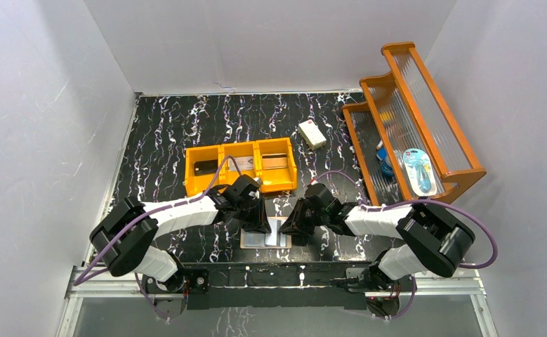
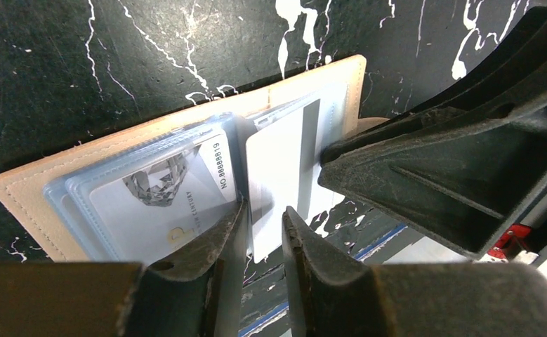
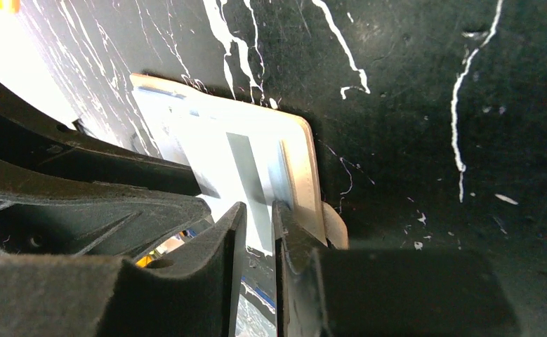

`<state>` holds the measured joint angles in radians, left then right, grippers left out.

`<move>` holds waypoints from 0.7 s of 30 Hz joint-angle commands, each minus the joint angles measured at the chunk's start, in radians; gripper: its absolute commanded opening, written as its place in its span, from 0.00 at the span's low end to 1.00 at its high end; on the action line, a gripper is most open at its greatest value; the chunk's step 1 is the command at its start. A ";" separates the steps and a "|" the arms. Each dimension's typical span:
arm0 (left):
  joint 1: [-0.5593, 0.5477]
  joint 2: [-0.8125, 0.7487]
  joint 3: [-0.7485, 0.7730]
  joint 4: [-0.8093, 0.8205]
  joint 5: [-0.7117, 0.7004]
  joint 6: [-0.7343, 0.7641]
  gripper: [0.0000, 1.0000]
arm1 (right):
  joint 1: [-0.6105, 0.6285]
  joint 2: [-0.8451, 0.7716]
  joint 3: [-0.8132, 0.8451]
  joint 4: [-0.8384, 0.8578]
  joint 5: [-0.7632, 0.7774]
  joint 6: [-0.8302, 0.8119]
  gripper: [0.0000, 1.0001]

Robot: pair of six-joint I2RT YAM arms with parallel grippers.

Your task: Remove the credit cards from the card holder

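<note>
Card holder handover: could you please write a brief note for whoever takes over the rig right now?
Left gripper: slightly open over the white striped card's free edge.
Right gripper: slightly open, tips on that card.
Card holder: lying open between both arms.
Done: that card is partly out; a dark card seems to lie in the orange bin.
Left: free the striped one, then the pocketed numbered card.

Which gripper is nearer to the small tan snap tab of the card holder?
Right. The right gripper sits at the card holder's outer edge, just beside the snap tab; the left gripper is over the white card near the fold, farther away.
</note>
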<state>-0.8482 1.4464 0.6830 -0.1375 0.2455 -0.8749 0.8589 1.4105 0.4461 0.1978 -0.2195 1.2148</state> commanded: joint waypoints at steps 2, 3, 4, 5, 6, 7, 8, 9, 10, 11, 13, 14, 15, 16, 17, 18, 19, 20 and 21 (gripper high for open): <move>-0.005 -0.055 -0.009 0.011 0.031 -0.006 0.22 | 0.006 0.004 -0.049 -0.112 0.083 0.008 0.29; -0.005 -0.059 -0.015 0.018 0.034 -0.009 0.21 | 0.006 0.004 -0.050 -0.113 0.083 0.009 0.29; -0.006 -0.064 -0.021 0.025 0.036 -0.012 0.20 | 0.006 0.005 -0.050 -0.113 0.083 0.009 0.29; -0.006 -0.067 -0.028 0.034 0.039 -0.015 0.19 | 0.006 0.005 -0.050 -0.111 0.082 0.011 0.29; -0.005 -0.071 -0.033 0.045 0.043 -0.017 0.18 | 0.006 0.005 -0.052 -0.109 0.082 0.011 0.29; -0.006 -0.073 -0.037 0.055 0.047 -0.019 0.17 | 0.006 0.005 -0.053 -0.107 0.081 0.011 0.29; -0.006 -0.074 -0.039 0.064 0.052 -0.021 0.16 | 0.006 0.005 -0.053 -0.104 0.080 0.012 0.29; -0.006 -0.074 -0.040 0.069 0.057 -0.023 0.15 | 0.006 0.005 -0.055 -0.102 0.079 0.013 0.29; -0.006 -0.073 -0.040 0.071 0.060 -0.023 0.14 | 0.006 0.005 -0.056 -0.097 0.077 0.015 0.29; -0.006 -0.071 -0.040 0.072 0.060 -0.024 0.13 | 0.006 0.005 -0.060 -0.095 0.076 0.017 0.29; -0.006 -0.067 -0.040 0.072 0.061 -0.024 0.08 | 0.006 0.006 -0.063 -0.091 0.075 0.018 0.29; -0.006 -0.066 -0.041 0.070 0.060 -0.024 0.07 | 0.006 0.006 -0.065 -0.090 0.075 0.019 0.29; -0.005 -0.067 -0.042 0.069 0.059 -0.025 0.06 | 0.006 0.008 -0.064 -0.090 0.074 0.019 0.29; -0.006 -0.069 -0.044 0.066 0.056 -0.025 0.06 | 0.005 0.009 -0.065 -0.091 0.077 0.020 0.29; -0.005 -0.073 -0.045 0.063 0.053 -0.026 0.05 | 0.006 0.010 -0.064 -0.092 0.077 0.020 0.29; -0.006 -0.073 -0.047 0.059 0.049 -0.026 0.05 | 0.006 0.011 -0.065 -0.093 0.078 0.021 0.29; -0.006 -0.073 -0.048 0.057 0.044 -0.026 0.05 | 0.006 0.014 -0.065 -0.093 0.079 0.021 0.28; -0.005 -0.073 -0.048 0.052 0.040 -0.024 0.04 | 0.006 0.017 -0.065 -0.095 0.081 0.023 0.28; -0.005 -0.074 -0.048 0.045 0.033 -0.023 0.03 | 0.006 0.018 -0.065 -0.094 0.081 0.024 0.28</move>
<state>-0.8474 1.4094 0.6411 -0.0971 0.2550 -0.8909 0.8597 1.4014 0.4263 0.2180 -0.2089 1.2579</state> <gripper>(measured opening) 0.048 0.283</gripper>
